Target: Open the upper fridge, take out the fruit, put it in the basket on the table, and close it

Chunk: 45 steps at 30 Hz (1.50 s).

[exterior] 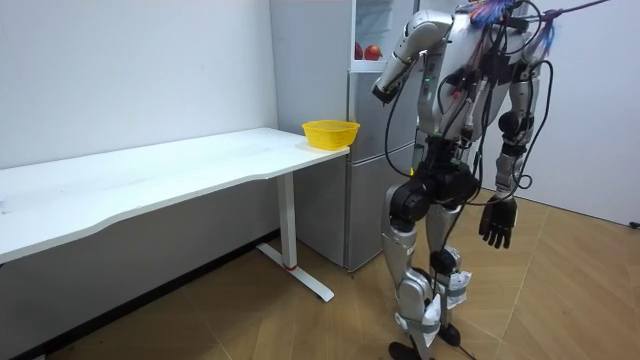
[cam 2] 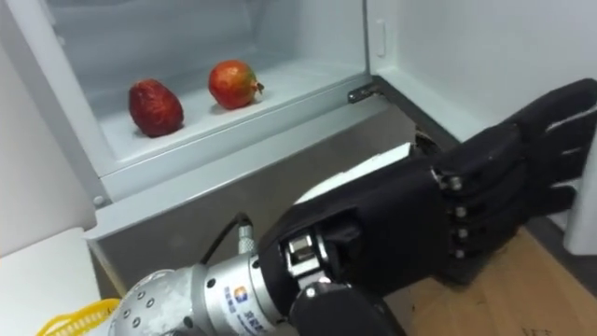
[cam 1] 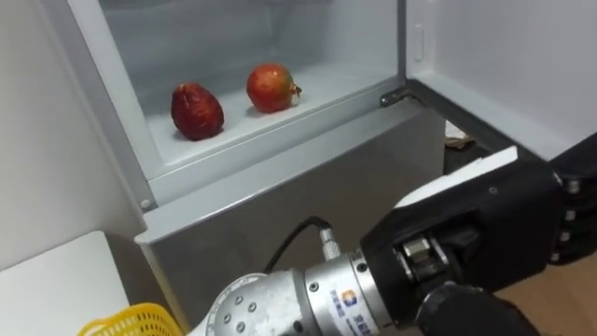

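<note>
Well, from my station I saw the left hand [cam 2: 448, 224] raised before the fridge [cam 1: 242, 201]. Its fingers were stretched out nearly straight and close together, with the back of the hand toward the head camera. It held nothing and touched nothing that I could make out. It hung lower than the front lip of the upper compartment [cam 1: 215, 37], in front of the grey lower door, well apart from the fruit.

The fruit lay on the compartment's white floor: a darker red fruit [cam 1: 196, 111] on the left and a rounder red fruit [cam 1: 271, 88] just to its right. They were near each other but not touching, and both sat back from the front edge. Above them the compartment was open room. The hinge [cam 1: 395, 95] marked the opening's right corner, and the open door [cam 1: 504, 56] swung out beyond it.

The left eye view gave me mostly the wrist and the back of the palm, while the right eye view gave me the fingers at full length.

From the room view I saw the robot standing upright close before the fridge. Its right hand [exterior: 497, 222] hung beside the thigh, fingers loosely spread and empty. A yellow basket [exterior: 331, 132] sat on the corner of the white table [exterior: 150, 180] just beside the fridge.
</note>
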Tool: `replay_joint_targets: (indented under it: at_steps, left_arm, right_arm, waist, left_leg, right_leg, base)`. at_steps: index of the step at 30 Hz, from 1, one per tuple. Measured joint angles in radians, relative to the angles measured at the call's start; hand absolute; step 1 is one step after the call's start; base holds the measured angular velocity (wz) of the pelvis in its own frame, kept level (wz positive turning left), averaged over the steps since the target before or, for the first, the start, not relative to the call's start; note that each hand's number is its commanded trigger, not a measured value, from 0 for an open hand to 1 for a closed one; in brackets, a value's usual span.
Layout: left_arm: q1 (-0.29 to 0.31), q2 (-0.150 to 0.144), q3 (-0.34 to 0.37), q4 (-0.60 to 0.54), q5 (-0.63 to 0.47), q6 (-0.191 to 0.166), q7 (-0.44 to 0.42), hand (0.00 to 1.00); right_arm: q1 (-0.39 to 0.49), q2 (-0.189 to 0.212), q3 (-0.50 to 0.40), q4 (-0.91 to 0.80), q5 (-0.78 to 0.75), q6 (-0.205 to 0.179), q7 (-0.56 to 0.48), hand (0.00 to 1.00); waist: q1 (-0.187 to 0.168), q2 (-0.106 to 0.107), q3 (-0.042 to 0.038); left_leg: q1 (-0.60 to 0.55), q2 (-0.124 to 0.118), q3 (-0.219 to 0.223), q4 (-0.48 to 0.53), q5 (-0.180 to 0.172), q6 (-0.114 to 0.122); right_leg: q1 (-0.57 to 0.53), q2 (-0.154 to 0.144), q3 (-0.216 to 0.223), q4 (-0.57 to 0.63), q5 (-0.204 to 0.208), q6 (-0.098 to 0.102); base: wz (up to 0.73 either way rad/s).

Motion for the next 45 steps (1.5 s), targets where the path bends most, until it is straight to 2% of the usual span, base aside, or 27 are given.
replay_joint_targets:
  at_steps: [2,5,7,8,9,10,12,13,15,17,21,23,27,28,30,31,33,36,37,38,39,41,42,43,45]
  left_arm:
    - [0.001,0.028,0.046,-0.028,0.022,0.001,0.005,0.00]
    - [0.002,0.060,0.146,-0.102,0.067,0.000,0.038,0.00]
    - [0.023,0.078,0.201,-0.155,0.072,-0.004,0.065,0.00]
    - [0.044,0.087,0.232,-0.186,0.101,-0.014,0.073,0.00]
    - [0.057,0.091,0.246,-0.194,0.113,-0.024,0.078,0.00]
    - [0.096,0.105,0.271,-0.211,0.134,-0.042,0.095,0.00]
    - [0.166,0.118,0.312,-0.234,0.161,-0.047,0.119,0.00]
    - [0.217,0.125,0.342,-0.252,0.189,-0.049,0.135,0.00]
    - [0.262,0.142,0.409,-0.260,0.224,-0.050,0.154,0.00]
    - [0.287,0.150,0.475,-0.263,0.242,-0.055,0.175,0.00]
    - [0.344,0.148,0.625,-0.291,0.301,-0.087,0.251,0.00]
    - [0.379,0.148,0.702,-0.294,0.315,-0.132,0.324,0.00]
    - [0.461,0.144,0.817,-0.294,0.381,-0.172,0.418,0.00]
    - [0.501,0.138,0.867,-0.295,0.383,-0.185,0.445,0.00]
    - [0.585,0.117,0.952,-0.292,0.383,-0.201,0.534,0.00]
    - [0.604,0.105,0.965,-0.290,0.384,-0.204,0.559,0.00]
    - [0.705,0.055,1.017,-0.287,0.384,-0.226,0.649,0.00]
    - [0.781,0.024,1.060,-0.245,0.404,-0.234,0.719,0.00]
    - [0.834,0.016,1.076,-0.205,0.405,-0.244,0.761,0.00]
    - [0.891,0.004,1.081,-0.145,0.406,-0.249,0.797,0.00]
    - [0.914,-0.005,1.080,-0.108,0.405,-0.247,0.813,0.00]
    - [0.995,-0.034,1.056,0.067,0.401,-0.230,0.860,0.00]
    - [1.013,-0.054,1.051,0.144,0.381,-0.214,0.873,0.00]
    - [1.018,-0.063,1.043,0.184,0.370,-0.212,0.880,0.00]
    - [1.025,-0.076,1.004,0.387,0.326,-0.209,0.895,0.00]
  right_arm:
    - [0.004,0.005,0.000,-0.001,-0.002,0.000,-0.009,0.00]
    - [0.011,0.009,0.000,0.000,0.000,0.000,-0.012,0.00]
    - [0.024,0.010,0.000,-0.001,0.003,-0.003,-0.027,0.00]
    - [0.029,0.011,-0.001,-0.002,-0.007,-0.003,-0.028,0.00]
    - [0.031,0.013,-0.001,-0.002,-0.012,-0.003,-0.029,0.00]
    - [0.033,0.014,-0.001,-0.003,-0.025,-0.004,-0.029,0.00]
    - [0.042,0.018,-0.002,-0.006,-0.030,-0.015,-0.036,0.00]
    - [0.044,0.026,-0.010,-0.011,-0.046,-0.023,-0.040,0.00]
    - [0.052,0.044,-0.029,-0.017,-0.073,-0.036,-0.045,0.00]
    - [0.069,0.052,-0.044,-0.018,-0.088,-0.041,-0.060,0.00]
    - [0.072,0.054,-0.081,-0.014,-0.124,-0.048,-0.080,0.00]
    - [0.080,0.056,-0.086,-0.011,-0.128,-0.048,-0.097,0.00]
    - [0.093,0.069,-0.119,-0.014,-0.152,-0.054,-0.112,0.00]
    - [0.109,0.077,-0.138,-0.020,-0.150,-0.058,-0.117,0.00]
    - [0.130,0.092,-0.154,-0.039,-0.144,-0.057,-0.126,0.00]
    - [0.138,0.094,-0.154,-0.041,-0.140,-0.057,-0.129,0.00]
    - [0.156,0.099,-0.154,-0.053,-0.131,-0.058,-0.140,0.00]
    - [0.162,0.103,-0.156,-0.049,-0.145,-0.055,-0.142,0.00]
    - [0.168,0.101,-0.157,-0.052,-0.146,-0.054,-0.148,0.00]
    - [0.171,0.099,-0.158,-0.056,-0.145,-0.053,-0.152,0.00]
    - [0.172,0.099,-0.157,-0.056,-0.145,-0.050,-0.153,0.00]
    - [0.174,0.100,-0.152,-0.084,-0.136,-0.038,-0.152,0.00]
    - [0.174,0.101,-0.153,-0.094,-0.137,-0.036,-0.151,0.00]
    - [0.174,0.102,-0.153,-0.098,-0.141,-0.034,-0.150,0.00]
    - [0.179,0.102,-0.154,-0.116,-0.146,-0.023,-0.140,0.00]
  waist:
    - [0.028,-0.006,0.0039]
    - [0.073,-0.015,0.0097]
    - [0.099,-0.017,0.0096]
    - [0.128,-0.019,0.0088]
    - [0.140,-0.020,0.0082]
    - [0.158,-0.021,0.0076]
    - [0.179,-0.028,0.0042]
    - [0.194,-0.035,0.0011]
    - [0.222,-0.055,-0.0040]
    - [0.247,-0.061,-0.0151]
    - [0.293,-0.062,-0.0147]
    - [0.305,-0.066,-0.0136]
    - [0.337,-0.069,-0.0122]
    - [0.352,-0.069,-0.0123]
    - [0.356,-0.072,-0.0108]
    - [0.357,-0.073,-0.0111]
    - [0.372,-0.073,-0.0111]
    - [0.406,-0.076,-0.0101]
    - [0.408,-0.079,-0.0106]
    - [0.407,-0.074,-0.0079]
    - [0.406,-0.074,-0.0074]
    - [0.411,-0.074,-0.0071]
    - [0.410,-0.078,-0.0063]
    - [0.408,-0.082,-0.0060]
    - [0.409,-0.086,-0.0063]
  left_leg:
    - [-0.001,-0.001,-0.008,-0.001,0.000,0.000]
    - [-0.008,-0.001,-0.051,-0.001,0.000,0.000]
    - [-0.013,-0.001,-0.061,-0.003,0.000,0.000]
    - [-0.013,-0.001,-0.064,-0.005,0.001,-0.001]
    - [-0.012,-0.001,-0.065,-0.006,0.001,-0.002]
    - [-0.009,-0.001,-0.077,-0.006,0.001,-0.002]
    - [-0.005,-0.003,-0.092,-0.006,0.001,-0.002]
    - [-0.005,-0.003,-0.100,-0.005,0.002,-0.004]
    - [-0.012,-0.003,-0.128,0.005,0.003,-0.005]
    - [-0.016,-0.003,-0.143,0.012,0.003,-0.005]
    - [-0.001,-0.003,-0.155,0.011,0.003,-0.005]
    - [0.000,-0.007,-0.176,0.011,0.003,-0.005]
    - [-0.002,-0.009,-0.195,0.013,0.005,-0.008]
    - [-0.003,-0.009,-0.197,0.014,0.005,-0.008]
    - [-0.002,-0.020,-0.223,0.021,0.005,-0.008]
    - [0.000,-0.022,-0.230,0.021,0.005,-0.008]
    - [0.000,-0.025,-0.249,0.021,0.005,-0.008]
    - [0.000,-0.024,-0.255,0.020,0.005,-0.008]
    - [0.000,-0.025,-0.267,0.021,0.005,-0.008]
    - [0.002,-0.030,-0.282,0.022,0.005,-0.008]
    - [0.002,-0.035,-0.284,0.022,0.005,-0.008]
    - [-0.003,-0.035,-0.293,0.022,0.005,-0.008]
    - [-0.006,-0.036,-0.301,0.022,0.005,-0.008]
    - [-0.006,-0.037,-0.304,0.021,0.005,-0.008]
    - [-0.001,-0.038,-0.307,0.017,0.005,-0.008]
  right_leg:
    - [0.000,0.000,-0.010,0.004,0.000,-0.001]
    - [0.002,-0.001,-0.034,0.002,0.001,-0.003]
    - [0.002,-0.002,-0.049,0.000,0.001,-0.004]
    - [0.002,-0.002,-0.052,0.002,0.000,-0.004]
    - [0.003,-0.001,-0.053,0.002,0.001,-0.005]
    - [0.015,-0.002,-0.064,0.000,0.002,-0.006]
    - [0.025,-0.004,-0.078,-0.001,-0.001,-0.008]
    - [0.027,-0.005,-0.084,-0.002,-0.002,-0.010]
    - [0.034,-0.015,-0.117,-0.002,-0.010,-0.013]
    - [0.040,-0.014,-0.126,-0.003,-0.010,-0.014]
    - [0.062,-0.017,-0.141,-0.004,-0.014,-0.014]
    - [0.068,-0.020,-0.160,-0.003,-0.020,-0.013]
    - [0.069,-0.031,-0.179,0.002,-0.025,-0.013]
    - [0.069,-0.032,-0.181,0.002,-0.026,-0.014]
    - [0.083,-0.034,-0.198,-0.002,-0.028,-0.013]
    - [0.087,-0.034,-0.204,0.000,-0.031,-0.012]
    - [0.091,-0.038,-0.216,0.004,-0.036,-0.009]
    - [0.090,-0.044,-0.224,0.008,-0.039,-0.010]
    - [0.090,-0.047,-0.232,0.014,-0.043,-0.010]
    - [0.094,-0.049,-0.239,0.017,-0.047,-0.009]
    - [0.095,-0.049,-0.241,0.018,-0.048,-0.009]
    - [0.095,-0.048,-0.246,0.016,-0.049,-0.009]
    - [0.094,-0.048,-0.252,0.016,-0.049,-0.010]
    - [0.094,-0.049,-0.255,0.016,-0.049,-0.010]
    - [0.101,-0.048,-0.256,0.015,-0.050,-0.010]
  base:
    - [0.16]
    - [0.21]
    - [0.27]
    - [0.10]
    - [0.13]
    - [0.23]
    - [0.24]
    - [0.25]
    - [0.37]
    - [0.24]
    - [0.12]
    - [0.26]
    - [0.12]
    - [0.06]
    - [0.25]
    - [0.33]
    - [0.18]
    - [0.08]
    - [0.19]
    - [0.21]
    - [0.17]
    - [0.12]
    - [0.12]
    - [0.12]
    - [0.03]
